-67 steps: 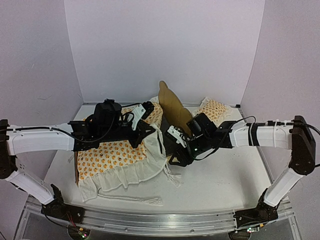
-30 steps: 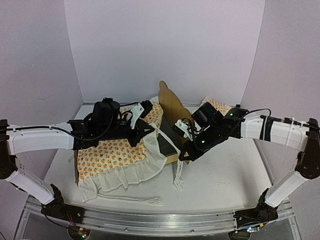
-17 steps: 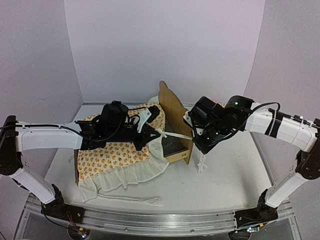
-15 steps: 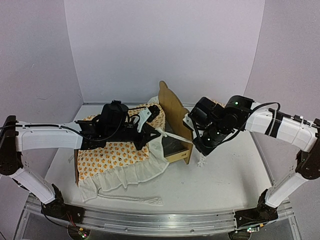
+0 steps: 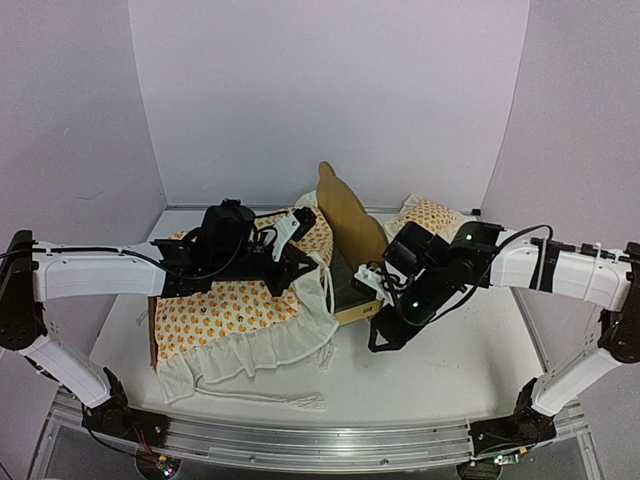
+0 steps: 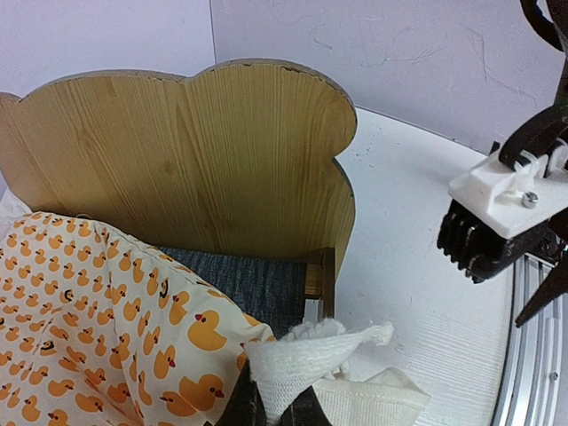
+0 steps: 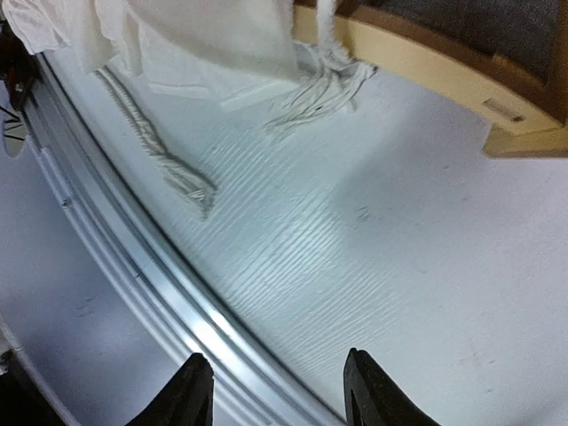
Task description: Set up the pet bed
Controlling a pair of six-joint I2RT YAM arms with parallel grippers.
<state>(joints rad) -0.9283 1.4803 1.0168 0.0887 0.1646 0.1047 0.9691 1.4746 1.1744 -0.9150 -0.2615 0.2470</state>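
The pet bed stands mid-table, its scalloped plywood headboard [image 5: 340, 208] on the right, its dark grey base [image 5: 346, 286] showing and its low footboard [image 5: 356, 311] in front. The orange duck-print bedding [image 5: 225, 305] with a white ruffle lies to its left, partly over the frame. My left gripper [image 5: 300, 262] is shut on a white tie strip [image 6: 311, 355] at the bedding's corner, beside the base [image 6: 253, 277] and headboard [image 6: 177, 160]. My right gripper [image 5: 385, 335] is open and empty, low over the table in front of the footboard [image 7: 426, 75].
The small matching pillow [image 5: 430, 216] lies behind the right arm. A loose white cord [image 5: 270, 398] trails on the table near the front, also in the right wrist view [image 7: 160, 146]. The metal front rail [image 7: 133, 266] is close under the right gripper.
The right gripper was open beside a white tie stretched across the bed. It has moved in front of the footboard. The tie has fallen back by the bedding. The left gripper keeps hold.
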